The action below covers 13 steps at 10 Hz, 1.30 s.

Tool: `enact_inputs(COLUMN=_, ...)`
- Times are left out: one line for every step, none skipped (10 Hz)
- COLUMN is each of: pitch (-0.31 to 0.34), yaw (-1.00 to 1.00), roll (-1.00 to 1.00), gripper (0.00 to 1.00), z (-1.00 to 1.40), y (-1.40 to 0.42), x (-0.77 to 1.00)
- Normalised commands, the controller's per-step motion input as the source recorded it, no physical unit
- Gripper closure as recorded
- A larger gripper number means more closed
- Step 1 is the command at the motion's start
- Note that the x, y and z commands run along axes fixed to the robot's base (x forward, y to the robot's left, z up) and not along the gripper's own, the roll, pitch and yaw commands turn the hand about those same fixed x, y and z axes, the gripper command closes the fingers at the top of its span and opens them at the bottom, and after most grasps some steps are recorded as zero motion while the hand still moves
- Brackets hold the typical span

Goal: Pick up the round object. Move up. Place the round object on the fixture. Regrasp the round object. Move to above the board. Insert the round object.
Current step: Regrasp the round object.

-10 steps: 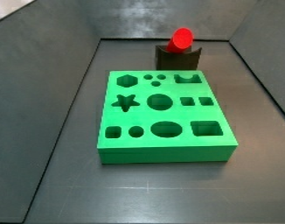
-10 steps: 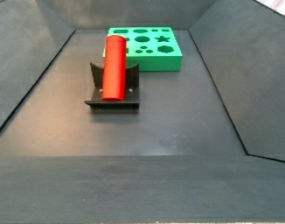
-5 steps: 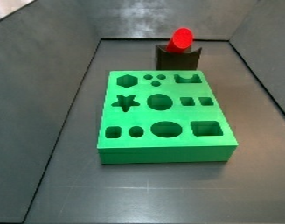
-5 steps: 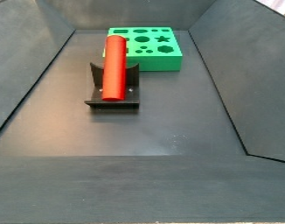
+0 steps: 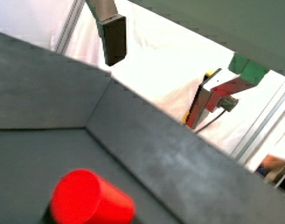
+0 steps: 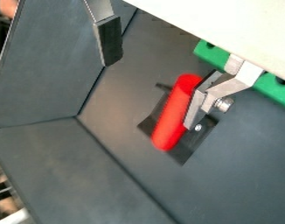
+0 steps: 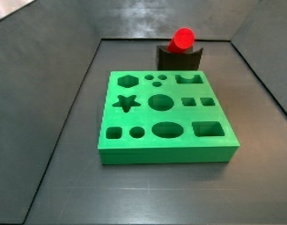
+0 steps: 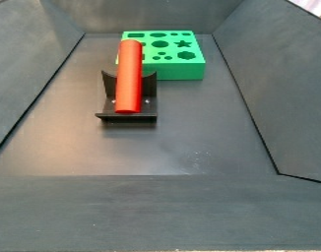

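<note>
The round object (image 8: 128, 71), a red cylinder peg, lies in the notch of the dark fixture (image 8: 126, 110); a side view shows its round end (image 7: 182, 39) above the fixture (image 7: 179, 59). The green board (image 7: 181, 118) lies flat beside the fixture, also in a side view (image 8: 176, 69). My gripper (image 6: 163, 66) is open and empty, high above the peg (image 6: 177, 109) and apart from it. It also shows in a wrist view (image 5: 169, 61), with the peg's end (image 5: 86, 197) below. The gripper is out of both side views.
Dark grey sloping walls (image 8: 38, 89) enclose the floor (image 8: 190, 148) on all sides. A green edge of the board (image 6: 215, 57) shows behind one finger (image 6: 221, 87).
</note>
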Motion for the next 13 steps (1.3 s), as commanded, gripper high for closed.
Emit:
enact_inputs(pitch=0.162, yaw=0.17, roll=0.39, gripper=0.00, z=-0.01, y=-0.05, x=0.10)
enact_inputs(pitch=0.135, yaw=0.19, roll=0.27, gripper=0.00, z=0.00, y=-0.04, x=0.10)
enact_inputs(pitch=0.100, yaw=0.20, roll=0.20, gripper=0.00, z=0.00, y=-0.04, x=0.08)
enact_inputs(pitch=0.065, yaw=0.20, roll=0.18, gripper=0.00, z=-0.01, y=-0.04, x=0.08)
enact_inputs(pitch=-0.007, yaw=0.28, roll=0.24, gripper=0.00, z=-1.00, y=0.05, x=0.03)
enact_inputs(pitch=-0.019, yaw=0.26, roll=0.23, gripper=0.00, z=-1.00, y=0.05, x=0.04)
enact_inputs(pitch=-0.057, yaw=0.22, roll=0.22, gripper=0.00, z=-1.00, y=0.04, x=0.05)
enact_inputs(pitch=-0.101, yaw=0.16, roll=0.17, gripper=0.00, z=-1.00, y=0.03, x=0.06)
enact_inputs(pitch=-0.122, yaw=0.13, roll=0.14, gripper=0.00, z=-1.00, y=0.03, x=0.07)
enact_inputs(pitch=-0.130, yaw=0.10, roll=0.12, gripper=0.00, z=-1.00, y=0.03, x=0.08)
enact_inputs(pitch=-0.134, yaw=0.04, roll=0.09, gripper=0.00, z=-1.00, y=0.02, x=0.10)
enact_inputs(pitch=-0.130, yaw=0.02, roll=0.09, gripper=0.00, z=-1.00, y=0.02, x=0.10)
enact_inputs(pitch=-0.111, yaw=-0.02, roll=0.08, gripper=0.00, z=-1.00, y=0.01, x=0.11)
